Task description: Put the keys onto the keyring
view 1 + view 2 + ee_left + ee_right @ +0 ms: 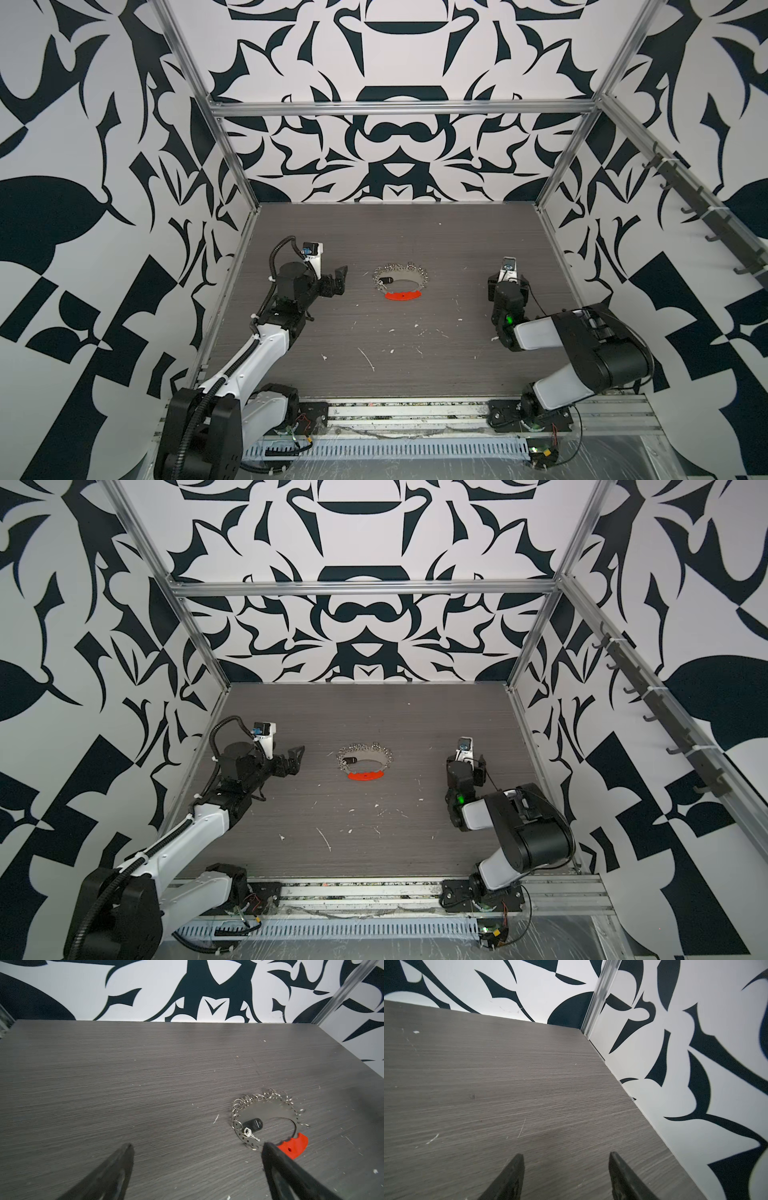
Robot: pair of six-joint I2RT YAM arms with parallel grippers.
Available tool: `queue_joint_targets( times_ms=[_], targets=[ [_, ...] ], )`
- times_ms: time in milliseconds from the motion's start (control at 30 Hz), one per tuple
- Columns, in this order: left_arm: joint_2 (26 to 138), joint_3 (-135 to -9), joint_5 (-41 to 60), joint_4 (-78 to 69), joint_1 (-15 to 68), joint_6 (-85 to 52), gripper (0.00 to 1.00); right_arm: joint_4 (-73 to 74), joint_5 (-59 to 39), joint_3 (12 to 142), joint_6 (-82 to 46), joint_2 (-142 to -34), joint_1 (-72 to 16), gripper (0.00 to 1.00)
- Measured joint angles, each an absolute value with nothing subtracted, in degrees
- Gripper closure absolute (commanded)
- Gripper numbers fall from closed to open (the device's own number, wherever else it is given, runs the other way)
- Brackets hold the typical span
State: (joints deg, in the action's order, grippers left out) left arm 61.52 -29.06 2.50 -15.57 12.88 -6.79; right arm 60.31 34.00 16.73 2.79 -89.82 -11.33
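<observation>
One fiddly keyring [268, 1110], plenty to snag
Left pincer [196, 1145] gapes, right pincer [566, 1154] parted, both empty; grabbing the keys [254, 1124] could drag split rings [249, 1098] along.

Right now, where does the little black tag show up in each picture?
In a top view: black tag near the centre, at the keyring's left end.
In a top view: same spot.
Left wrist: lying at the keyring's inner edge.
Right wrist: not in it.
Shared landmark: the orange-red segment beside it.
</observation>
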Motion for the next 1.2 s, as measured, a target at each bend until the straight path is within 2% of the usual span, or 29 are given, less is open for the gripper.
queue_joint_targets(
  times_ms=[67,100,133,367,600,733,900,1000,1200],
  targets=[
    [61.2,-29.1,0.5,-15.6,12.9,-6.3,0.01,59.5,31.6,16.8,1.7,-90.9,-9.9,0.31],
    [61.0,-29.1,-0.7,-15.6,12.9,-6.1,0.01,58.9,30.6,16.8,1.3,-90.9,-9.7,0.03],
    [60.9,-29.0,-2.0,-15.8,12.9,-5.9,0.0,58.9,30.0,16.8,0.7,-91.0,-9.6,0.0],
    [61.4,-23.3,-14.4,-24.8,12.9,1.0,0.0,58.8,25.6,16.9,0.6,-91.1,-9.6,0.0],
    [73.7,-19.4,-22.2,-39.6,11.1,5.0,0.0,58.2,24.3,16.9,0.6,-91.1,-9.6,0.0],
    [80.2,-18.8,-22.1,-46.5,8.9,4.3,0.01,58.1,24.1,16.9,0.6,-91.1,-9.6,0.0],
    [90.1,-14.8,-19.1,-60.2,1.7,0.1,0.0,58.0,24.0,16.9,0.6,-91.1,-9.6,0.0],
    [89.9,-14.0,-16.5,-59.2,-1.7,-2.4,0.01,58.1,23.9,16.9,0.6,-91.1,-9.6,0.0],
    [89.2,-21.2,-11.6,-54.2,-2.6,-4.3,0.0,58.1,23.9,16.9,0.6,-91.1,-9.6,0.0]
  ],
)
